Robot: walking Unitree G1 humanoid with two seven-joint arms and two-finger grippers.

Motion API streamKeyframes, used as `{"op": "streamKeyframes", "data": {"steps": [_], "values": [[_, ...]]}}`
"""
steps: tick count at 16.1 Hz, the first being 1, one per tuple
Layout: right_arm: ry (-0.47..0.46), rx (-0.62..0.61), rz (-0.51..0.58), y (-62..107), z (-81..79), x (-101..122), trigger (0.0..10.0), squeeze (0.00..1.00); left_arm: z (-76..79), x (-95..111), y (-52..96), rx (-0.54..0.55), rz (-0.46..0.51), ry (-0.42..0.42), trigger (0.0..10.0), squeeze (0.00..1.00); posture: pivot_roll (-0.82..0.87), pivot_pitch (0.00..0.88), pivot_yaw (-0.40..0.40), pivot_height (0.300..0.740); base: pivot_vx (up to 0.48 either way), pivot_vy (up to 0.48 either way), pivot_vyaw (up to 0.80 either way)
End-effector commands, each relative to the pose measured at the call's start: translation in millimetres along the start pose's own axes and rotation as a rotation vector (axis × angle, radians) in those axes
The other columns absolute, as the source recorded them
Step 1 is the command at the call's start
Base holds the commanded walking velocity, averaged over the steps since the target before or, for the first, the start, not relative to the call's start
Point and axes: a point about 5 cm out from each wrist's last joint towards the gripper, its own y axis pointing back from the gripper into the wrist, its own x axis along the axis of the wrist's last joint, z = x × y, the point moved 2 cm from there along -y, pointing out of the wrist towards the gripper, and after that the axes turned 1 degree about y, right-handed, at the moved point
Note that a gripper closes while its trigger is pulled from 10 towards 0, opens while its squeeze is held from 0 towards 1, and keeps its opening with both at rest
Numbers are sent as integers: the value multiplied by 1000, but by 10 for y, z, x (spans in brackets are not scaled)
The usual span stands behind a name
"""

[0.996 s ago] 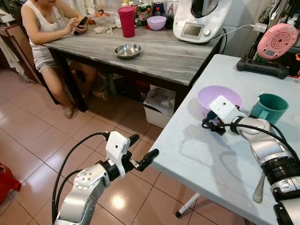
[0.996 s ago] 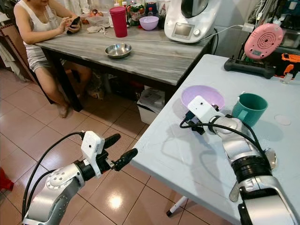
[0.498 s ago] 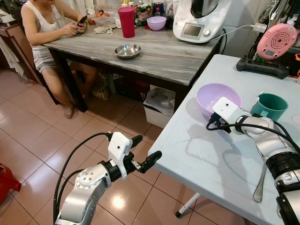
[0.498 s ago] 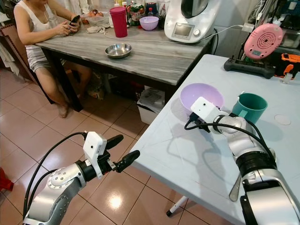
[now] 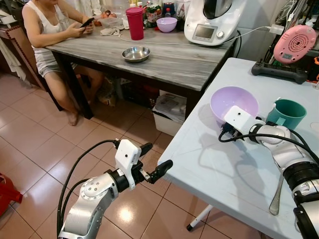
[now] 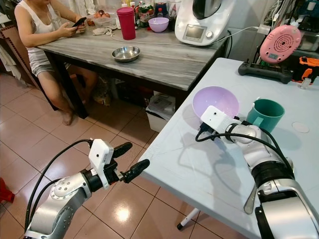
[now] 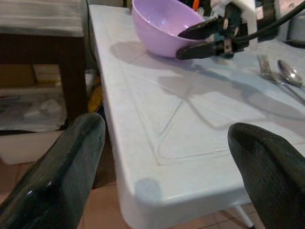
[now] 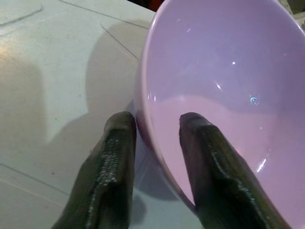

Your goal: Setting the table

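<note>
The purple bowl (image 5: 234, 104) sits on the white table (image 5: 224, 174) toward its left edge, about midway along that edge, with the teal mug (image 5: 287, 114) just beside it further in and a spoon (image 5: 275, 198) lying nearer the robot's own edge. It looks like thin moulded plastic: light, stiff enough to take a pinch at the rim without buckling, glossy and so probably a bit slippery, and not likely to break if it tips. The rim is the sensible place to take hold, one finger inside the wall and one outside, which is how the right gripper (image 8: 155, 143) stands: its two black fingers straddle the near wall of the bowl, one on the inner surface, one outside close against the wall (whether they are pressing yet I cannot tell, since a narrow gap around the wall shows in the right wrist view). The right arm reaches forward over the table, forearm low and roughly level, wrist turned toward the bowl. The left gripper (image 5: 153, 160) hovers off the table's left edge, over the tiled floor (image 5: 40, 149), fingers spread wide and holding nothing, pointed at the table's near left corner.
</note>
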Motion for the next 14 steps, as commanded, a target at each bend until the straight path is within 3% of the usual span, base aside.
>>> {"op": "streamKeyframes", "data": {"steps": [1, 6, 9, 14], "values": [[24, -9, 28, 6, 61, 89, 0, 0, 23, 96, -5, -28, 30, -18, 10000, 0, -278, 0, 68, 740, 0, 0, 0], [53, 0, 88, 13, 81, 225, 0, 0, 34, 178, -48, -26, 55, -33, 10000, 0, -287, 0, 68, 740, 0, 0, 0], [74, 5, 146, 20, 92, 372, 0, 0, -17, 167, -69, 0, 55, -47, 10000, 0, -289, 0, 67, 740, 0, 0, 0], [81, 8, 180, 41, 48, 434, 0, 0, -47, 136, -80, 11, 44, -56, 10000, 0, -287, 0, 71, 740, 0, 0, 0]]}}
